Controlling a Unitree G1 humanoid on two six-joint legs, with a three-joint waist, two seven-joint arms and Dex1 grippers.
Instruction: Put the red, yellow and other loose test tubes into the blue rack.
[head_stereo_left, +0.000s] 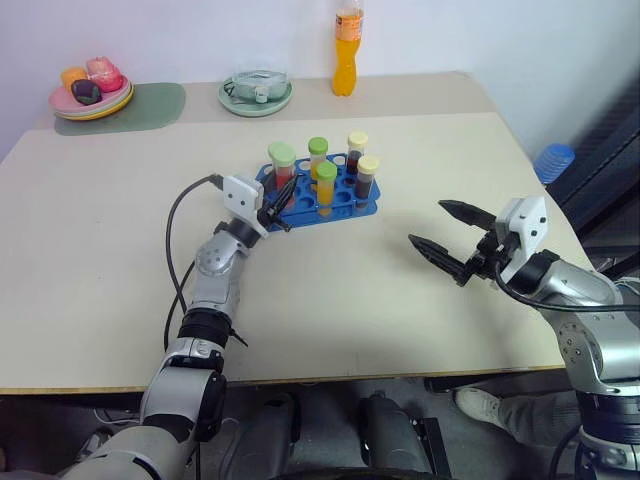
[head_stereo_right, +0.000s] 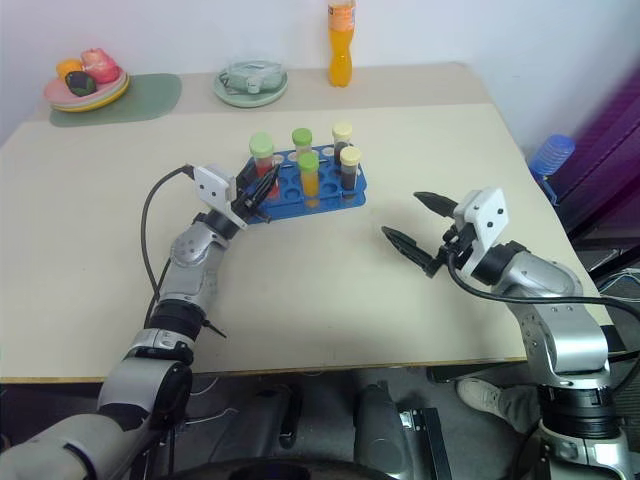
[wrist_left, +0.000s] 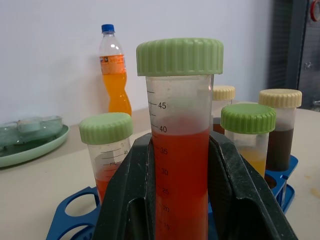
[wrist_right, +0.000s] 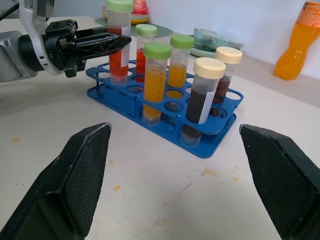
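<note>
Tabletop: red tube (wrist_left: 181, 165) between left gripper (head_stereo_left: 277, 213).

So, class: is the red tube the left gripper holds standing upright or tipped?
Upright. The red tube is held straight just above the blue rack, green cap on top, with the left gripper shut on its sides.

Glossy blue plastic rack (wrist_right: 215, 131), clear plastic tubes with ribbed green caps (wrist_left: 180, 56), matt beige desk (head_stereo_left: 90, 260), textured black claw pads (wrist_right: 87, 167)
</note>
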